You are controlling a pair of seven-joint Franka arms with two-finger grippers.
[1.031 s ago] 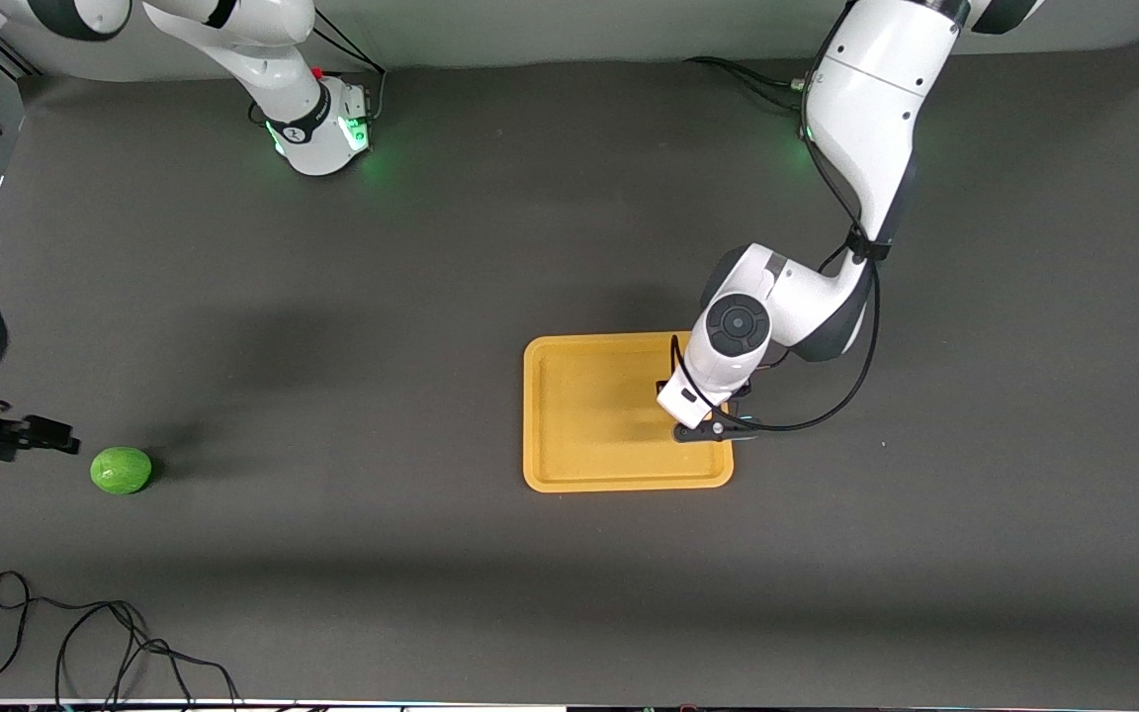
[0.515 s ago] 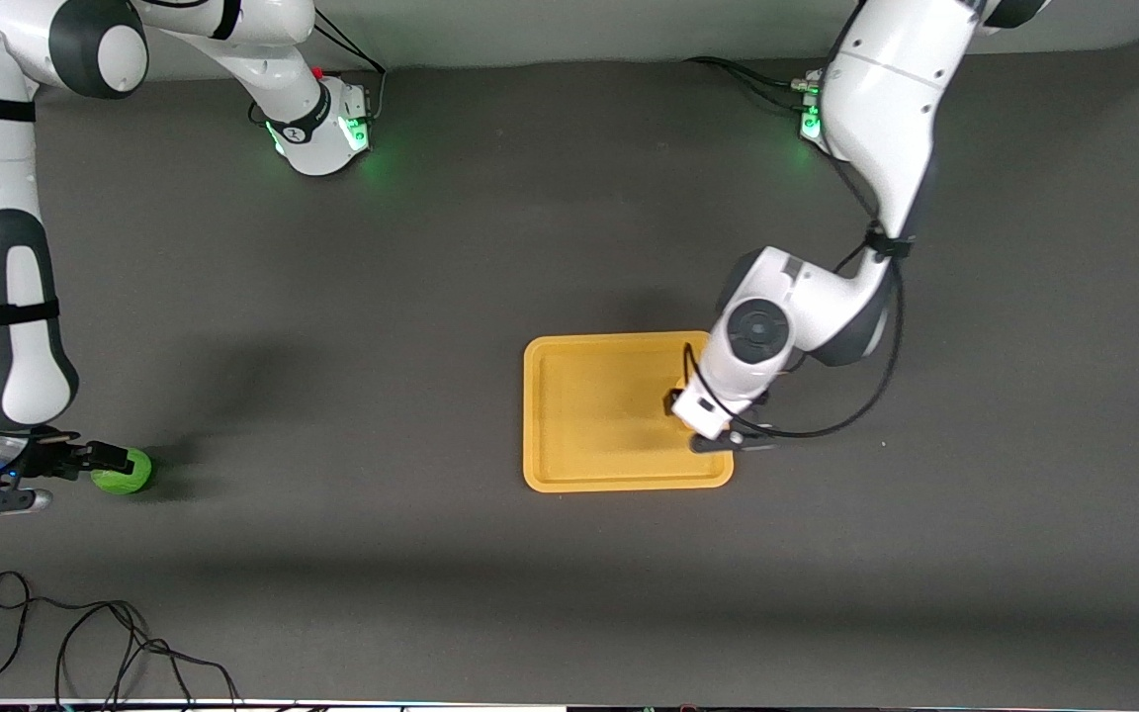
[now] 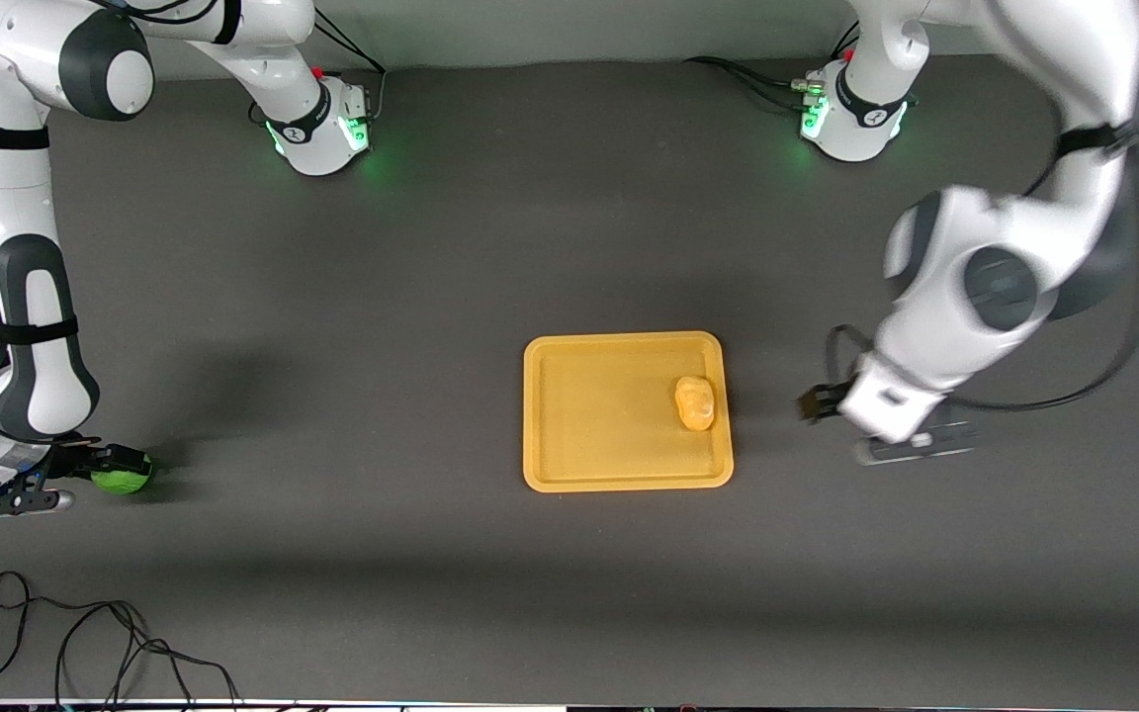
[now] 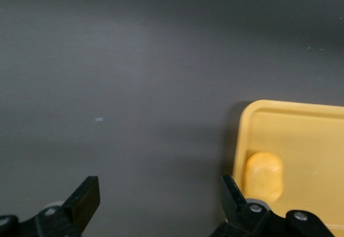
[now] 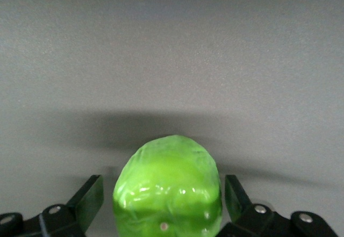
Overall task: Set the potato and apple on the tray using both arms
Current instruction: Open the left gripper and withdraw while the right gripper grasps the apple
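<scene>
With no writing legible anywhere, the potato (image 3: pixel 695 402) lies in the tray (image 3: pixel 569 465) near its rim toward the left arm's end, the left gripper (image 3: pixel 832 420) hangs released beside the tray over the table (image 3: pixel 530 227), and the right gripper (image 3: pixel 75 473) straddles the apple (image 3: pixel 125 480), fingers spread, well apart from the tray.

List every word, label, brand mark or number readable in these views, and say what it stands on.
No text can be read anywhere.
A small dark mark sits on the band around the right arm's base and on the left arm's base: too small to read.
The tray, potato and apple carry no print or labels.
</scene>
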